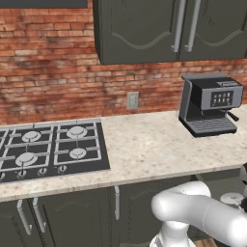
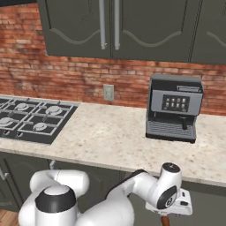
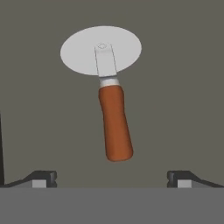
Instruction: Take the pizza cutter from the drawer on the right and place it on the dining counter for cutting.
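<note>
The gas hob (image 1: 48,149) is sitting at the left of the beige worktop (image 1: 154,149), with the coffee machine (image 1: 210,103) standing at the right under the wall cabinets (image 1: 169,29). Below the worktop edge, the gripper (image 3: 112,178) is pointing down with its jaws standing wide apart, gripping nothing. The pizza cutter (image 3: 109,92) is lying flat on the grey floor of the drawer (image 3: 183,109) beyond the fingertips (image 3: 43,178) (round blade away from the hand, reddish-brown handle toward it), touching neither one.
</note>
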Controlling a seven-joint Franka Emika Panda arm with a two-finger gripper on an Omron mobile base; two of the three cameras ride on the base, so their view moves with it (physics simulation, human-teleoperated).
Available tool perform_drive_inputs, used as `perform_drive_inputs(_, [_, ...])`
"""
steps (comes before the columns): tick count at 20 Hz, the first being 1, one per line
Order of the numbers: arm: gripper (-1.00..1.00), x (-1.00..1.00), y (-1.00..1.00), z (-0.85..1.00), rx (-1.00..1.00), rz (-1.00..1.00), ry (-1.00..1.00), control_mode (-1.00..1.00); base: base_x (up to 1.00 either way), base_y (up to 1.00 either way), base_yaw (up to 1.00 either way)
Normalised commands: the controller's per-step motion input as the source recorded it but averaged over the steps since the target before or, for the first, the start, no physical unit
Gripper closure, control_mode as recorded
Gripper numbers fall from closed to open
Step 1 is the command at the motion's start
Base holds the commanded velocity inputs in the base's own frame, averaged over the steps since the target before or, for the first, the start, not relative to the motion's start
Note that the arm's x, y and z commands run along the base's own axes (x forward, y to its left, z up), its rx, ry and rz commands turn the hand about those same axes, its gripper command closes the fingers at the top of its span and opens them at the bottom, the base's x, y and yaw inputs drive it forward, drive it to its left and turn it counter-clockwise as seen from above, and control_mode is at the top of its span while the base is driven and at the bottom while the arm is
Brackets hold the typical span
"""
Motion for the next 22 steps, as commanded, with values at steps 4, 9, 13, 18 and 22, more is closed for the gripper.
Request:
perform_drive_inputs(4, [-1.00, 0.04, -0.09, -0.25, 0.05, 0.00, 0.00, -1.00, 0.00, 0.00, 0.00])
perform_drive_inputs(9, [-1.00, 0.00, -0.02, -0.21, 0.00, 0.00, 0.00, -1.00, 0.00, 0.00, 0.00])
perform_drive_inputs(13, [-1.00, 0.00, 0.00, -0.22, 0.00, 0.00, 0.00, -1.00, 0.00, 0.00, 0.00])
perform_drive_inputs(18, [-1.00, 0.00, 0.00, -0.20, 0.00, 0.00, 0.00, -1.00, 0.00, 0.00, 0.00])
perform_drive_inputs(22, [-1.00, 0.00, 0.00, -0.21, 0.00, 0.00, 0.00, -1.00, 0.00, 0.00, 0.00])
